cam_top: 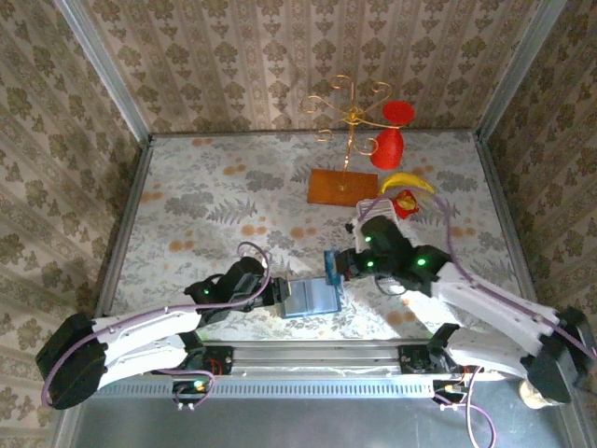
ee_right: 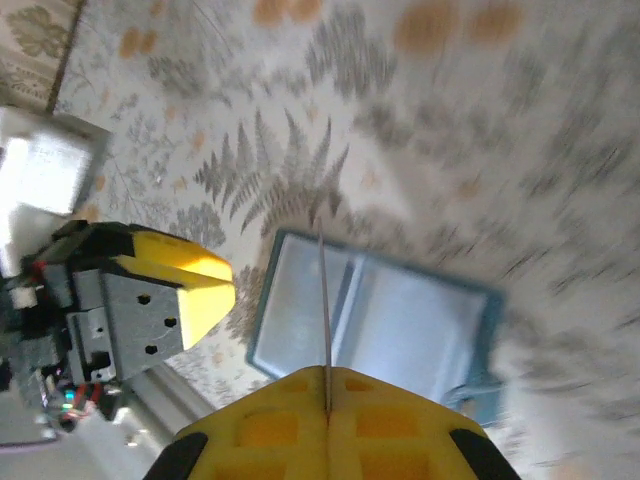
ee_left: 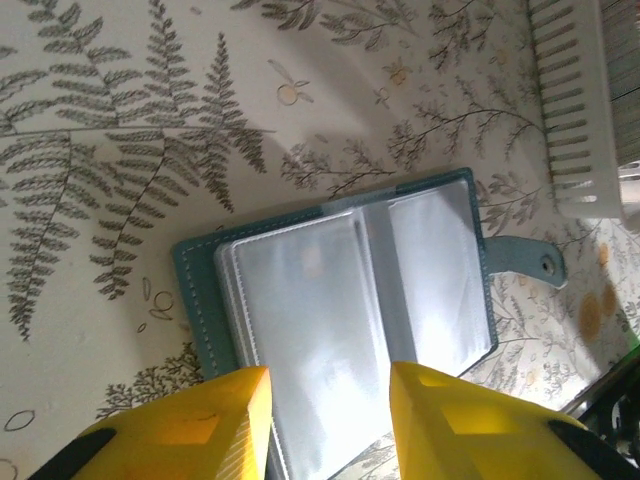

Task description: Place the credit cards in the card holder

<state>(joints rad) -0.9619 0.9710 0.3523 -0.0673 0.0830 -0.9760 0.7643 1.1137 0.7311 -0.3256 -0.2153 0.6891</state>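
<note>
The card holder lies open on the flowered table, a teal case with clear sleeves and a snap tab. My left gripper is at its left edge. Its yellow fingers stand apart over the holder's near edge, with the sleeve page showing between them. My right gripper hovers over the holder's far right part, shut on a credit card. In the right wrist view that card is edge-on, pointing down at the open holder.
A ribbed whitish tray sits just beyond the holder. At the back stand an orange-brown board, a gold wire stand with a red goblet, a banana and a small red item. A metal rail runs along the near edge.
</note>
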